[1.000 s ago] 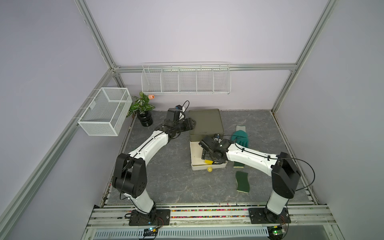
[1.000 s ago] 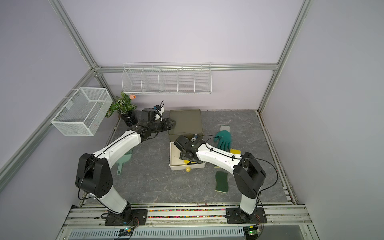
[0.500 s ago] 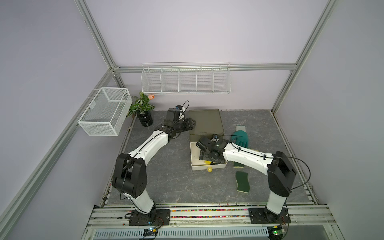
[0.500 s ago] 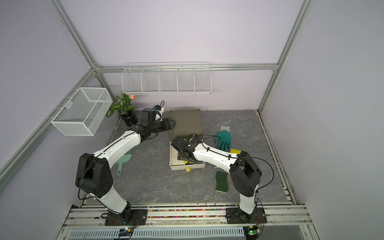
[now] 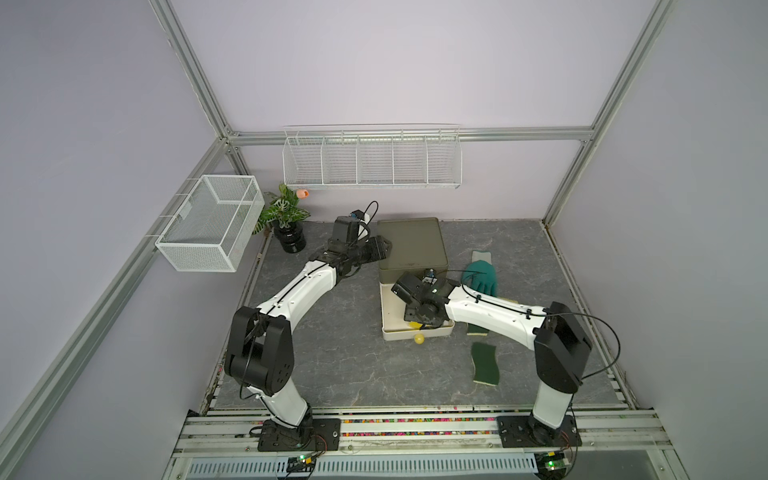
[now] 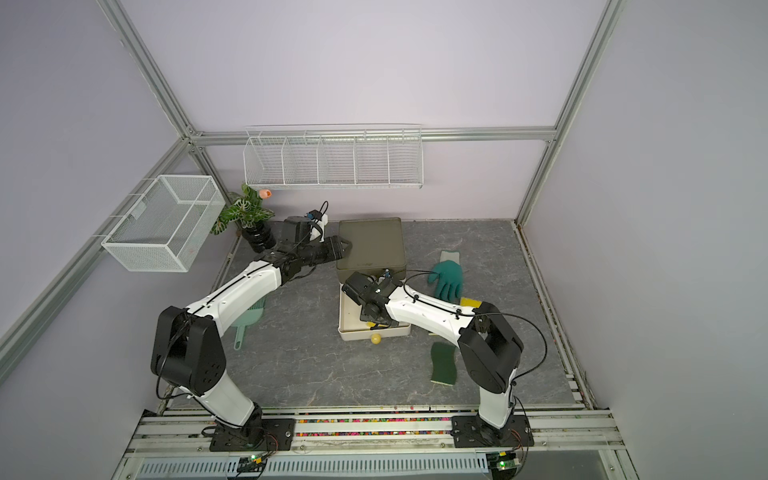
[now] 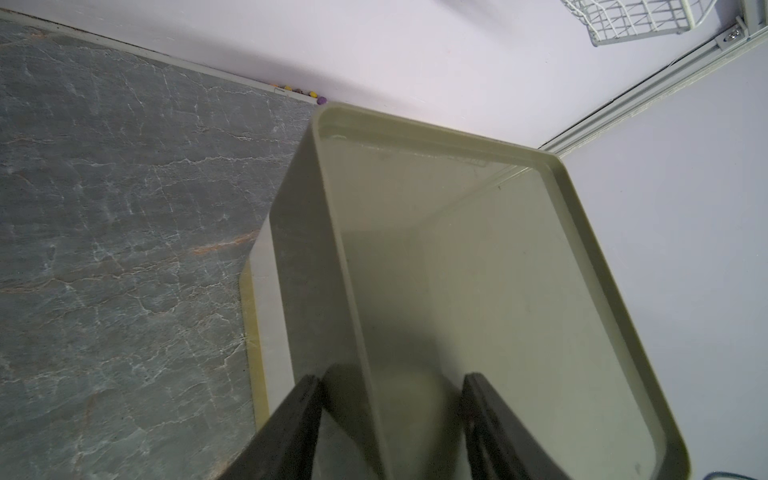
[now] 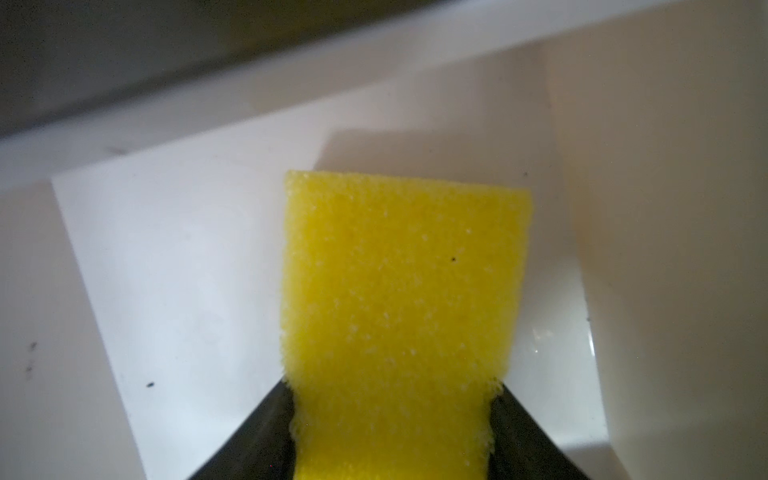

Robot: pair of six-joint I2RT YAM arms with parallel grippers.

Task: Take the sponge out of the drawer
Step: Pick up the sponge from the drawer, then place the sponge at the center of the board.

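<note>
In both top views, your right gripper point(image 5: 417, 322) reaches down into the open drawer point(image 5: 395, 333), which juts from the olive cabinet point(image 5: 411, 241), while your left gripper point(image 5: 384, 248) sits at the cabinet's edge. From the left wrist, those jaws stand partly apart, straddling the cabinet's upper edge without clearly pinching it, so a snagged lift could probably drag the cabinet along. From the right wrist, the jaws are pinched onto one end of the sponge point(image 8: 405, 282), which is inside the drawer, above its white floor. It is a bright yellow, rectangular block of coarse-pored foam, dented where the jaws bite. Foam that soft may slip or fold, and its free end could catch the drawer's wall if you lift at a slant.
</note>
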